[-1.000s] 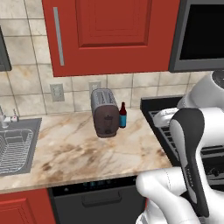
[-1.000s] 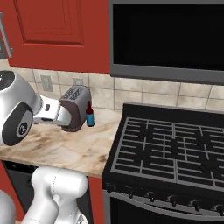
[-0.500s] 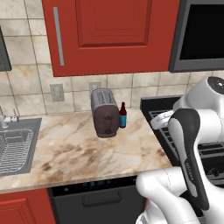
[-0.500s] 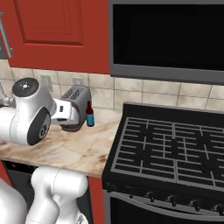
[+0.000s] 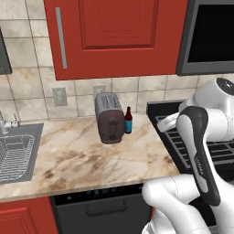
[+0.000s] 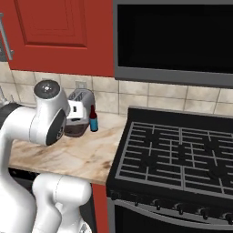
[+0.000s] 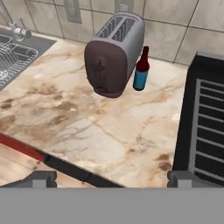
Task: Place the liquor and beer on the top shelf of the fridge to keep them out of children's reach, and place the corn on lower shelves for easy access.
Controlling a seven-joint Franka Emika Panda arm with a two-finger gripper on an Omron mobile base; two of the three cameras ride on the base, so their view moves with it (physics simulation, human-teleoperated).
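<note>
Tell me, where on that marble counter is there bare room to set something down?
The broad marble counter in front of the toaster is bare, from the sink across to the stove. It is crowded only at the back wall, where the beer stands close beside the toaster.

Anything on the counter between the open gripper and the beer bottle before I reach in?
Nothing visible blocks it. In the hand view, bare marble counter runs from the gripper to the beer. The toaster stands close beside the bottle, and the stove flanks the other side.
</note>
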